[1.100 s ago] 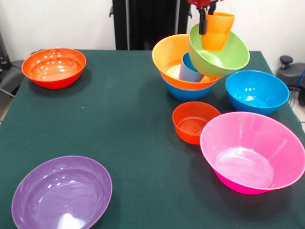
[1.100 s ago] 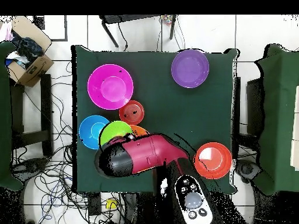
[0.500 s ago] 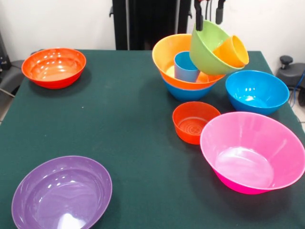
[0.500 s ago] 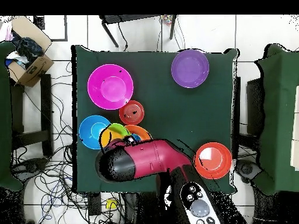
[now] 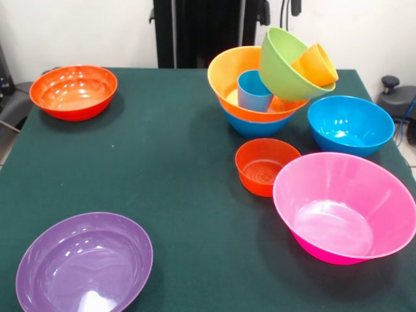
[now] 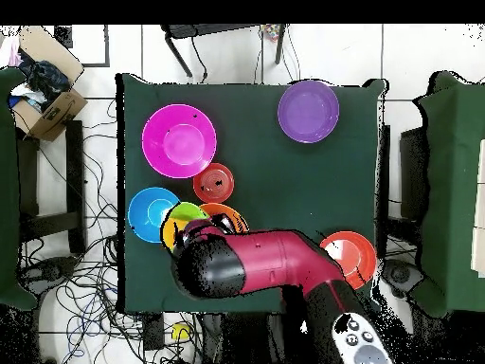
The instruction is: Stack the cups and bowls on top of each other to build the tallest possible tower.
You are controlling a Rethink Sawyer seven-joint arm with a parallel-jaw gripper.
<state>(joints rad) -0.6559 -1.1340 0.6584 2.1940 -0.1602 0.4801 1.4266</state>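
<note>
Roughly a third done, by my judgement; the tower (image 5: pixel 270 91) near the green table's (image 5: pixel 162 169) far right corner holds a blue plastic bowl (image 5: pixel 250 125) at the bottom, a wide orange plastic bowl (image 5: pixel 234 75) nested in it, and a lime green plastic bowl (image 5: pixel 283 68) perched tilted on that bowl's rim; a small light blue plastic cup (image 5: pixel 252 91) stands upright inside the orange bowl, and a small orange plastic cup (image 5: pixel 316 65) lies on its side in the tilted green bowl, mouth toward the right edge.

Left to stack, as far as I can see: a second blue bowl (image 5: pixel 350 125) at the right edge just beside the tower; a small red-orange bowl (image 5: pixel 265 166) with a ribbed bottom, nearer the middle; a large pink bowl (image 5: pixel 344 207) at the near right corner, close beside the small one; a purple bowl (image 5: pixel 84 263) at the near left corner; a red-orange bowl (image 5: pixel 73 91) at the far left corner, well apart from the rest.

All are glossy, smooth, round, thin-walled plastic with flaring sides, likely slippery against each other; the leaning green bowl looks unsteady.

Only two dark tips of the gripper (image 5: pixel 279 10) show at the top edge above the tower, holding nothing; whether spread or closed I cannot tell.
</note>
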